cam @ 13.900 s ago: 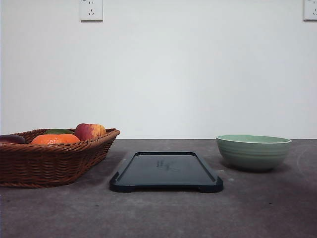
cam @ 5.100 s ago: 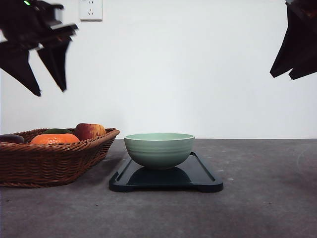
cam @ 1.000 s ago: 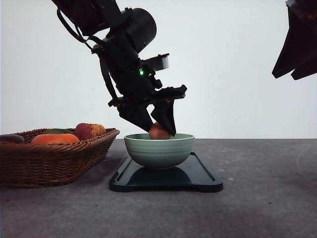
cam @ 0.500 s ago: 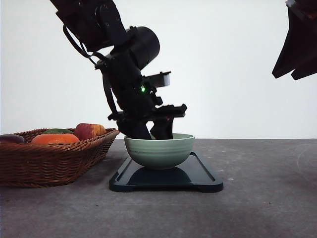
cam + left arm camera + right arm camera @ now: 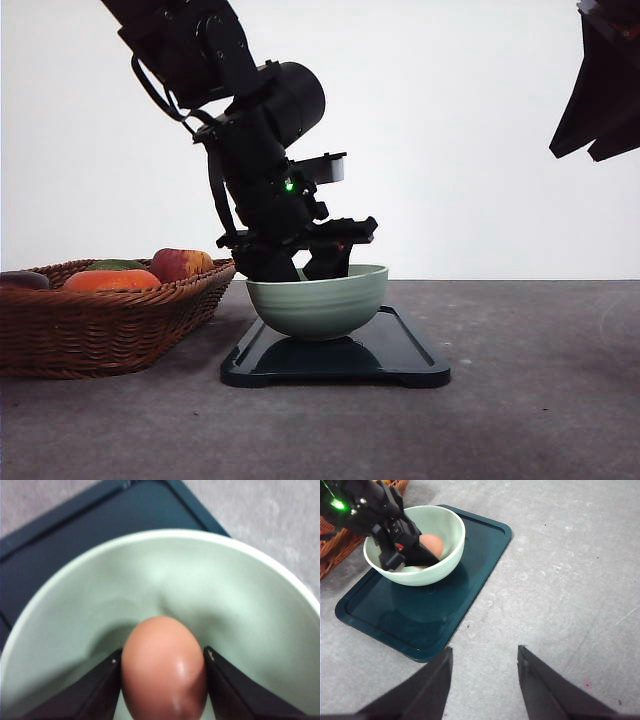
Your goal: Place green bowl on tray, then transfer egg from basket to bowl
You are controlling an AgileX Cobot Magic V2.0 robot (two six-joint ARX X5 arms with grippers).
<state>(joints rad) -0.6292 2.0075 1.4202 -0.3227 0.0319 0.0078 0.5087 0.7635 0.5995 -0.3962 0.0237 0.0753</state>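
Egg (image 5: 164, 667) transfer is at its last step: the left hand (image 5: 162, 680) is down inside the green bowl (image 5: 317, 300), its two dark fingers (image 5: 102, 687) pinching the reddish-brown egg from either side, low near the bowl's floor. Whether the egg already touches the ceramic I cannot tell from the left wrist view. The bowl sits on the dark tray (image 5: 400, 355), toward the end nearer the wicker basket (image 5: 100, 320), and in the front view its rim looks tilted, lower on the basket side, which suggests the hand is pressing on or nudging the bowl. The first half of the task, bowl on tray, looks done. The basket stands just beside the tray and holds an apple (image 5: 180, 264), a tangerine (image 5: 110, 280) and a dark item I cannot identify. The right hand (image 5: 482, 685) hangs spread and empty above the bare worktop (image 5: 570, 580), well apart from the bowl. The next move, as I judge it, calls for a gentle parting of the fingers so the egg settles without rolling or cracking, then a straight lift clear of the rim. The risk is tipping or dragging the bowl further.
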